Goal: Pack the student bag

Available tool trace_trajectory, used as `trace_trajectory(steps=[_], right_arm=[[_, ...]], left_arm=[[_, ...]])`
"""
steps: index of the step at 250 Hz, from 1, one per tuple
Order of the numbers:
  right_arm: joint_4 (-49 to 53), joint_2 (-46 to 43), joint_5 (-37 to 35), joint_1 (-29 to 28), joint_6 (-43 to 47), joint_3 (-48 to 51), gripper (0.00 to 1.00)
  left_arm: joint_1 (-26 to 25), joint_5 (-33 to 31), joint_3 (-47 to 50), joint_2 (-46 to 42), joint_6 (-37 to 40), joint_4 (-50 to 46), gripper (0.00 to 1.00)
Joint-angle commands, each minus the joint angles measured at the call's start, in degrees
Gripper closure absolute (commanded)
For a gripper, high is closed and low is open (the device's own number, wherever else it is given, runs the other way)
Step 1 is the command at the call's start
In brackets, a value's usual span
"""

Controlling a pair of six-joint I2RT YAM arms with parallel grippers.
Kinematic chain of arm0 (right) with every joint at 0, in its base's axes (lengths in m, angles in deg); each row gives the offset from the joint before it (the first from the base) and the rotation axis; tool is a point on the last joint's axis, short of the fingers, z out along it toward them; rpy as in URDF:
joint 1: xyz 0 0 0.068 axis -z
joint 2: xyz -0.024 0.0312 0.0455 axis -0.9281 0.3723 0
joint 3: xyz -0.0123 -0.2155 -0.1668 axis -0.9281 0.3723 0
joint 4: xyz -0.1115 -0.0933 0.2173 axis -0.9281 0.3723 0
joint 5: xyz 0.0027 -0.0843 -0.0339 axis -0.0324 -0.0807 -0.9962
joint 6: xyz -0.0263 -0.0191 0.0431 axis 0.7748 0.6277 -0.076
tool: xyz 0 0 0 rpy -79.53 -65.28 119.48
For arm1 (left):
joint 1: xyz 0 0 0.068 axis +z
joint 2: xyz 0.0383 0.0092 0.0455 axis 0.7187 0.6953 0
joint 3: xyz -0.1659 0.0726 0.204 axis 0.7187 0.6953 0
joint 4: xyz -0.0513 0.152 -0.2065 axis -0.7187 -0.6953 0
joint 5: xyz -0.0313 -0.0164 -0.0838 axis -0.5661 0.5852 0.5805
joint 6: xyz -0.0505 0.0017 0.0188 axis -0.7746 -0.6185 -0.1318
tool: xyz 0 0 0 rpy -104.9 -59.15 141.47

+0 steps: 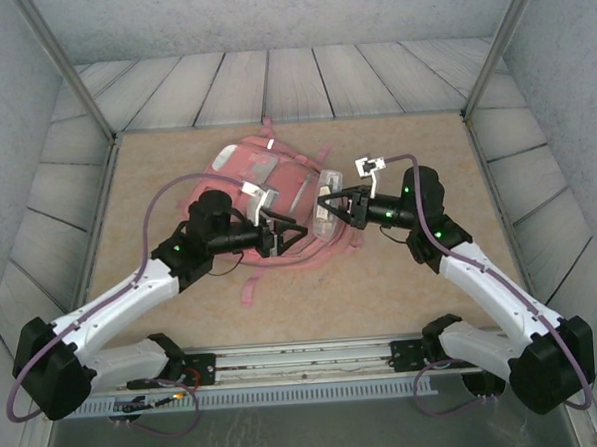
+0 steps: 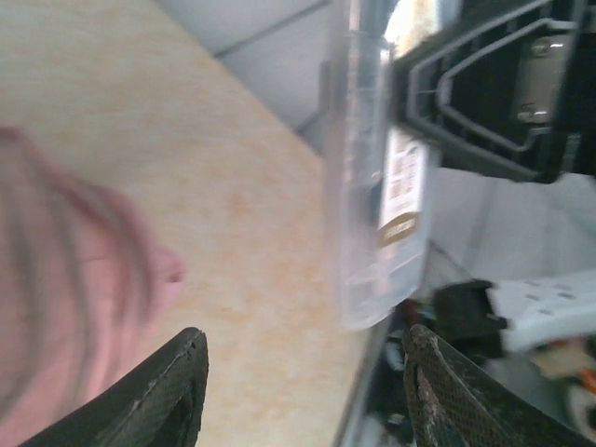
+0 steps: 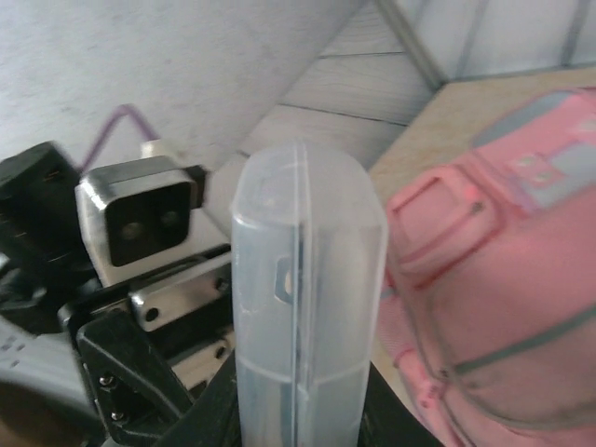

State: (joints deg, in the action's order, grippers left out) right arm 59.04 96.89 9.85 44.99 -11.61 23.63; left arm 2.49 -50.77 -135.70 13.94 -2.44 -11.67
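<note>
Two pincers sit close: your right pincer [image 1: 330, 206] clamps the clear plastic case [image 3: 303, 307], your left pincer [image 2: 307, 396] gapes empty. The slick case may slip short of the student bag [image 1: 240, 164], mid-frame on the surface [image 1: 372, 290].

Tan tabletop [image 1: 431, 277] enclosed by grey planked walls [image 1: 271, 75].

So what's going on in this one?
The right gripper is shut on a clear plastic case, holding it by the right side of the pink student bag, which lies on the table. The left gripper stands open beside the case, holding nothing. The case is not yet packed.
</note>
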Motion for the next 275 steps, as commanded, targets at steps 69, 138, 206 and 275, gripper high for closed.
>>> trace_trajectory(steps=[69,138,206,275], right_arm=[[20.46,2.10,-8.92,11.12,0.48,0.47,0.92],[22.22,1.86,-10.10,12.02,1.14,3.04,0.92],[19.73,2.66,-8.51,12.12,1.00,5.67,0.92],[15.05,4.29,-5.46,12.15,-0.27,7.82,0.93]], left_arm=[[-4.65,-33.47,-16.70,18.40,16.59,-22.71,0.43],[-10.50,-45.03,-37.15,41.72,14.24,-34.67,0.46],[-11.02,-52.83,-43.89,49.11,10.42,-40.18,0.58],[-8.12,-47.66,-42.26,45.16,10.73,-38.32,0.83]])
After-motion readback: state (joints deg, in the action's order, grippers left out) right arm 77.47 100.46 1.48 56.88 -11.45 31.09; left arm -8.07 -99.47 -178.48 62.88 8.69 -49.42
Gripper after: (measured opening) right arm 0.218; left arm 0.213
